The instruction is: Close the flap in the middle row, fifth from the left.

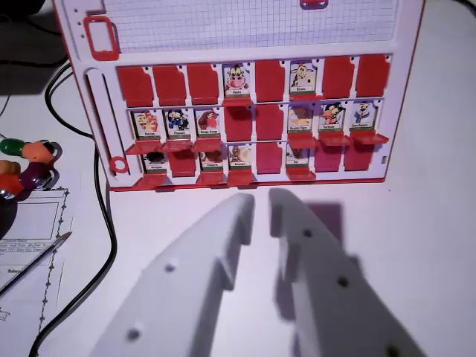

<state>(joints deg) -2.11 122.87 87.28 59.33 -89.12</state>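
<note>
Overhead, the board (245, 89) fills the top of the wrist view, a red-and-white frame standing upright on the white table (431, 223), its long side running left to right, with three rows of flaps below a gridded panel. Next in size, the gripper (261, 204) rises from the bottom edge, two white printed fingers (216, 260) slanting up toward the board; their tips stand a narrow gap apart, holding nothing and touching nothing, just short of the board's near edge. Middle row, fifth from the left, the flap (268, 123) shows as a plain red panel between a red one on its left and a picture card on its right; it lies straight up the view from the fingertips, beyond the bottom row, its long side running up the view. It is up. Off to the view's left, a black cable (111, 238) curves past the board, beside papers (30, 245), a pen (37, 260) and small coloured toys (30, 165).
</note>
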